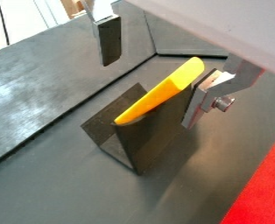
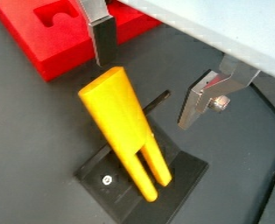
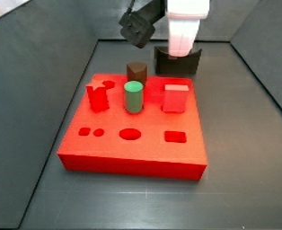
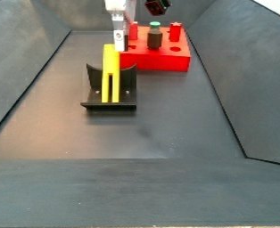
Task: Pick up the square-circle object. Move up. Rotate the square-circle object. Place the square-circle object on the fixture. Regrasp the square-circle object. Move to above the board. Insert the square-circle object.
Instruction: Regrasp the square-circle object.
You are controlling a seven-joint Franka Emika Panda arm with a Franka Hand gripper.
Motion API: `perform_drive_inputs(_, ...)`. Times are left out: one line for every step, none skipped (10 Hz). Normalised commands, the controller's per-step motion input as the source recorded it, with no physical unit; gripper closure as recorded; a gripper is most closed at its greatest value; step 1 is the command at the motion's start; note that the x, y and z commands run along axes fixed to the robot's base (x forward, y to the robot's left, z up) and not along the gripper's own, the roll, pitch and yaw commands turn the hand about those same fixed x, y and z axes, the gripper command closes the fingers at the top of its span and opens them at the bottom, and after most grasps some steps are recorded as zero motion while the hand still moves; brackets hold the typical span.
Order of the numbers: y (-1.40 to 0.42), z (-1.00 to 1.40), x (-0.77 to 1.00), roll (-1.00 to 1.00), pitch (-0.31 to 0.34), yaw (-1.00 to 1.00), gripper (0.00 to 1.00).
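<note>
In a side view, reading left to right, the peg comes first – a yellow bar leaning steeply against the upright of the fixture, its foot on the base plate, its top end free. Next comes the gripper, just above that top end, and beyond it the board with its pegs. The gripper's fingers are spread and hold nothing. In a wrist view one finger and the other stand apart, the peg's broad upper end lying lower and closer to the first finger than to the second, touching neither. The other wrist view agrees: the peg slants up the fixture and its tip comes close by a finger, with the gripper clear of it.

So the placing looks done and the regrasp is the step at hand. What it turns on is this – the peg's long axis runs steeply up towards the gripper, a little off the midline between the fingers, so the fingers would need to centre over the free top end before descending to straddle it
</note>
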Motion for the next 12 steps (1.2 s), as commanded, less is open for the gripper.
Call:
perform_drive_inputs(-0.01,0.00,0.53,-0.05,0.241,0.06,0.00)
perform_drive_inputs(-0.01,0.01,0.46,-0.05,0.247,0.06,0.00)
perform_drive_inputs(-0.01,0.00,0.41,-0.05,0.251,0.07,0.00)
perform_drive_inputs(-0.01,0.00,0.37,-0.05,0.251,0.07,0.00)
perform_drive_inputs(-0.01,0.00,0.32,-0.05,0.239,0.07,0.00)
perform_drive_inputs(-0.01,0.00,0.27,-0.04,0.233,0.07,0.00)
perform_drive_inputs(-0.01,0.00,0.22,-0.04,0.234,0.07,0.00)
perform_drive_inputs(-0.01,0.00,0.17,-0.05,0.240,0.07,0.00)
perform_drive_inputs(-0.01,0.00,0.13,-0.05,0.243,0.06,0.00)
perform_drive_inputs(-0.01,0.00,0.10,-0.05,0.241,0.06,0.00)
perform_drive_inputs(-0.01,0.00,0.08,-0.06,0.231,0.06,0.00)
perform_drive_inputs(-0.01,0.01,0.08,-0.06,0.226,0.06,0.00)
